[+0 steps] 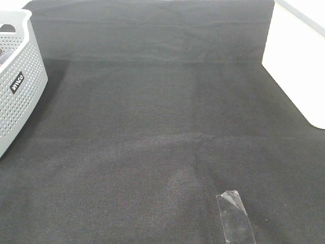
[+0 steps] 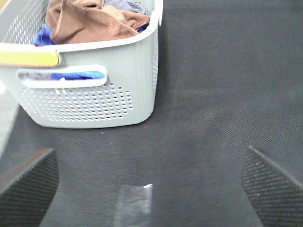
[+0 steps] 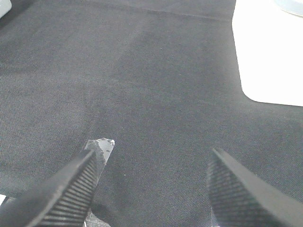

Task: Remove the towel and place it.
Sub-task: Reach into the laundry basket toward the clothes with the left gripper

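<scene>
The reddish-brown towel (image 2: 90,21) lies bunched in the grey perforated basket (image 2: 128,80), on top of blue cloth; it shows only in the left wrist view. The basket also shows at the left edge of the high view (image 1: 20,86), where the towel is hidden. My left gripper (image 2: 151,184) is open and empty, its fingers wide apart above the black table cloth, some way short of the basket. My right gripper (image 3: 151,189) is open and empty above the black cloth. Neither gripper shows in the high view.
A black cloth (image 1: 152,127) covers the table. A white box (image 1: 299,66) stands at the right edge, also in the right wrist view (image 3: 270,52). A strip of clear tape (image 1: 234,216) is stuck on the cloth near the front.
</scene>
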Action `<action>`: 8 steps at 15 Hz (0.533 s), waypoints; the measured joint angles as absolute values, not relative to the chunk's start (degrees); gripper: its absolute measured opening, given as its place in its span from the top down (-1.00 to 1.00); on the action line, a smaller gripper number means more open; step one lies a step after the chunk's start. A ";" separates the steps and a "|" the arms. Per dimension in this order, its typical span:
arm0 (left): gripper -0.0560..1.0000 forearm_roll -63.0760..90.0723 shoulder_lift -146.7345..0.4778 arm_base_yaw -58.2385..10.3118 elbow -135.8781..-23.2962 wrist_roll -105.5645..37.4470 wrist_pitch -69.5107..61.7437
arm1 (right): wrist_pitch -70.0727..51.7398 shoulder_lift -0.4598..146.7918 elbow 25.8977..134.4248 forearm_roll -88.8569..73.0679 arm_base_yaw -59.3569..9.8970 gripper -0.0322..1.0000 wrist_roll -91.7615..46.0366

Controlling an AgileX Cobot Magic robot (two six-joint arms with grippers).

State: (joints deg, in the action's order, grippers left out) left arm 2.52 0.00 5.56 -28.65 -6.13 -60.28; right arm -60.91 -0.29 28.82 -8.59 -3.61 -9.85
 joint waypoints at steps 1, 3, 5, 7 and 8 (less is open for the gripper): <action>-0.98 2.52 -2.12 5.56 -30.14 -10.83 -61.25 | -60.91 -0.29 28.82 -8.59 -3.61 -0.25 -9.85; -0.98 2.58 -15.07 5.56 -38.10 -23.84 -63.54 | -60.91 -0.29 28.82 -8.59 -3.61 -0.25 -9.85; -0.98 2.35 -27.90 5.56 -47.44 -34.72 -63.43 | -60.91 -0.29 28.82 -8.59 -3.61 -0.25 -9.85; -0.98 0.00 -41.31 5.56 -55.98 -46.18 -63.31 | -60.91 -0.29 28.82 -8.59 -3.61 -0.25 -9.85; -0.98 -2.41 -47.96 5.56 -60.22 -51.17 -63.37 | -60.91 -0.29 28.82 -8.59 -3.61 -0.25 -9.85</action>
State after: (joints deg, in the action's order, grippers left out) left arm -2.41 -47.96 5.56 -60.22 -51.17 -63.37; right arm -60.91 -0.29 28.82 -8.59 -3.61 -9.85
